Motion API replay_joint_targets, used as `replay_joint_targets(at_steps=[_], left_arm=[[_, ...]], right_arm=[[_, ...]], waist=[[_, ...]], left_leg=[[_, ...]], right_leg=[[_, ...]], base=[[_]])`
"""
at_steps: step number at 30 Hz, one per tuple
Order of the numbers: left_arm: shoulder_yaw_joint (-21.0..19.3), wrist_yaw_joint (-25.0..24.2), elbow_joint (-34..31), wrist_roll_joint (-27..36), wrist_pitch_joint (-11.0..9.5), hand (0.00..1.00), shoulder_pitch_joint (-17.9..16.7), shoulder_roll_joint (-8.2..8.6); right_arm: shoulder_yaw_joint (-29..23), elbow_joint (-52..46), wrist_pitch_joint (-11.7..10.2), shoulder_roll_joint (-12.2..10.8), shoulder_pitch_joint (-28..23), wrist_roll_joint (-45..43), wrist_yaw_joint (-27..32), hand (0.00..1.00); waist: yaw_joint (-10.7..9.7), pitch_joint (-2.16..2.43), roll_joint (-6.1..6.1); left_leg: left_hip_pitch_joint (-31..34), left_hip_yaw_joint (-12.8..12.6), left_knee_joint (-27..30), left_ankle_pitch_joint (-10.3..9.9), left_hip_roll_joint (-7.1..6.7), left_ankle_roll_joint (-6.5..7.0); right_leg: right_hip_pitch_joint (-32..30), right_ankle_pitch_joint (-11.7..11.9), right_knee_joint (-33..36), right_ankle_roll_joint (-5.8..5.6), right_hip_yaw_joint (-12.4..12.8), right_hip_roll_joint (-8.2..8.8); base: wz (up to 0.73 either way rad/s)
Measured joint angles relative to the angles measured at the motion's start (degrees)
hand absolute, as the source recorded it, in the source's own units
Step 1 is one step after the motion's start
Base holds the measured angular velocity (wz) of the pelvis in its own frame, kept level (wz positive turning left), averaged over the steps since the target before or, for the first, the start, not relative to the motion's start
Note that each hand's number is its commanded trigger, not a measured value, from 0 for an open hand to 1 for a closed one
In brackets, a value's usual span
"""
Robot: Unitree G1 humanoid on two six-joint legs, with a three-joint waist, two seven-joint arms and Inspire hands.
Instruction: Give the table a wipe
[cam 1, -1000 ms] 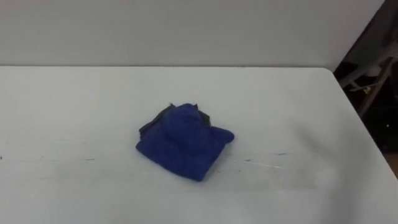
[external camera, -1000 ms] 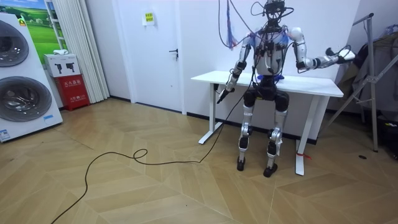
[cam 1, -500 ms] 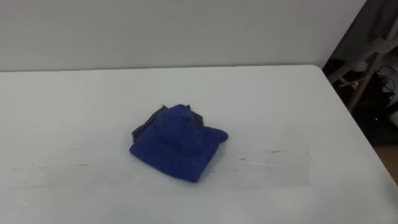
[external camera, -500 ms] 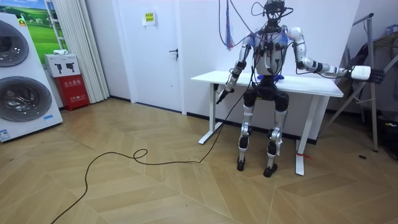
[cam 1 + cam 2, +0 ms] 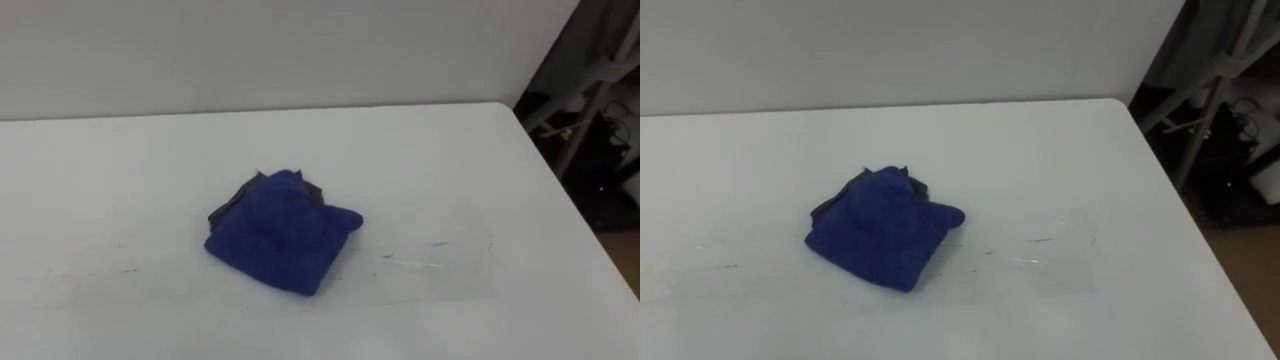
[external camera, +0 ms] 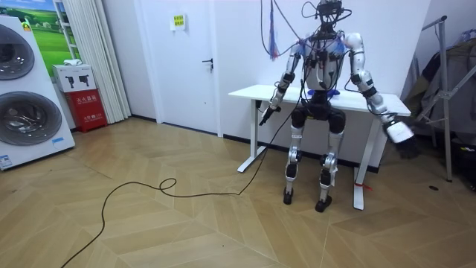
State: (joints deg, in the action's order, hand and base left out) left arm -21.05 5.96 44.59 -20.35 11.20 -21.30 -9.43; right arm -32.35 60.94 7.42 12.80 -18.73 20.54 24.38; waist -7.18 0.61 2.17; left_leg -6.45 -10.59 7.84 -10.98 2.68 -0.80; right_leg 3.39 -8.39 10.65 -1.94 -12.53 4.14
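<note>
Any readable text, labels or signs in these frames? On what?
Yellow sign on the door: too small to read.
Red cabinet: white print, unreadable.
Washing machine: sticker low down, unreadable.
Table and blue cloth: no print.

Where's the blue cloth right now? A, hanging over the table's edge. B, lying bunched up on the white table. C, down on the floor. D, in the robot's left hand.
B: the blue cloth lies bunched on the table, well in from its edges, with no hand on it.
</note>
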Motion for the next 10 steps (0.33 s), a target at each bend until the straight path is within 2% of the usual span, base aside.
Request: replay_joint_targets(at_steps=[2,3,4,6,10], left_arm=[[0.39,-0.33,1.80,-0.18,0.12,0.00,0.96,0.00],[0.98,-0.34,3.00,-0.18,0.18,0.00,1.73,-0.08],[1.41,-0.33,3.55,-0.20,0.20,0.00,1.99,-0.11],[3.60,-0.25,4.07,-0.51,0.23,0.00,2.33,-0.05],[6.43,-0.12,4.09,-0.47,0.21,0.00,4.23,0.07]], right_arm=[[3.69,3.46,1.15,-0.70,-0.11,-4.24,-3.30,0.00],[6.73,4.55,2.17,-0.99,-0.04,-7.56,-5.29,0.00],[8.21,5.13,2.47,-1.07,0.10,-9.31,-6.29,0.00],[13.15,6.54,2.95,-1.61,1.99,-15.29,-9.49,0.00],[17.90,7.03,2.92,-1.76,4.85,-22.14,-13.05,0.00]], waist=[[0.15,-0.09,-0.58],[1.01,-0.29,-0.96],[1.25,-0.26,-1.07],[1.73,-0.30,-1.21],[2.83,-0.34,-1.20]], left_leg=[[-0.63,-0.11,0.03,-0.08,-0.03,0.05],[-1.25,-0.36,-0.08,-0.16,-0.04,0.03],[-1.44,-0.41,-0.07,-0.23,-0.04,0.02],[-1.76,-0.29,-0.07,-0.23,-0.08,0.02],[-1.10,0.25,0.02,-0.21,-0.15,0.03]], right_leg=[[0.44,-0.08,-0.02,-0.07,0.01,0.04],[0.41,-0.34,0.11,-0.10,0.58,0.03],[0.46,-0.40,0.11,-0.13,0.63,0.02],[0.83,-0.45,0.14,-0.14,0.28,0.03],[0.95,-0.34,0.08,-0.12,-0.24,0.06]], base=[[-0.04],[-0.11],[-0.09],[0.00],[0.07]])
